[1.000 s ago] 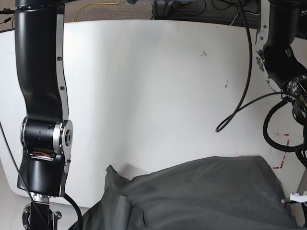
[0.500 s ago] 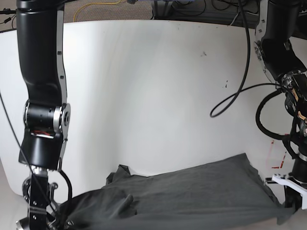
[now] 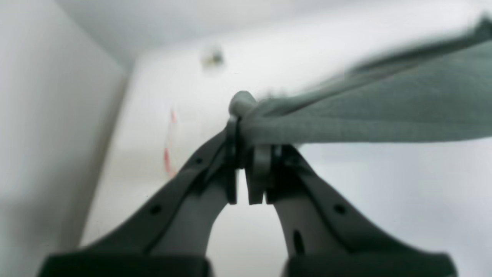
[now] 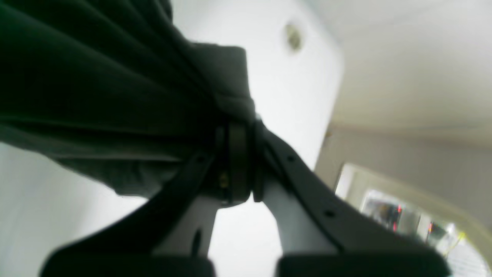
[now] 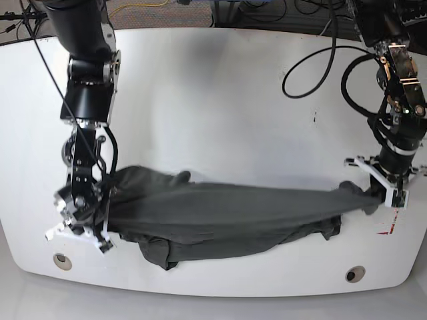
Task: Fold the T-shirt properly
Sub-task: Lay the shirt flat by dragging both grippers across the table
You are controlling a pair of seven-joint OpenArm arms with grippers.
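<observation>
The T-shirt (image 5: pixel 220 217) stretches across the near part of the white counter (image 5: pixel 220 100) between both arms. The left end effector (image 5: pixel 381 188) pinches one bunched end, the right end effector (image 5: pixel 93 223) the other. Wrist views show each clamp closed on cloth; the base view shows the whole span.

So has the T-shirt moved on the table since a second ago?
Yes. The T-shirt has been carried away from the table's near edge toward the middle, stretched between the right pincer and left pincer.
</observation>
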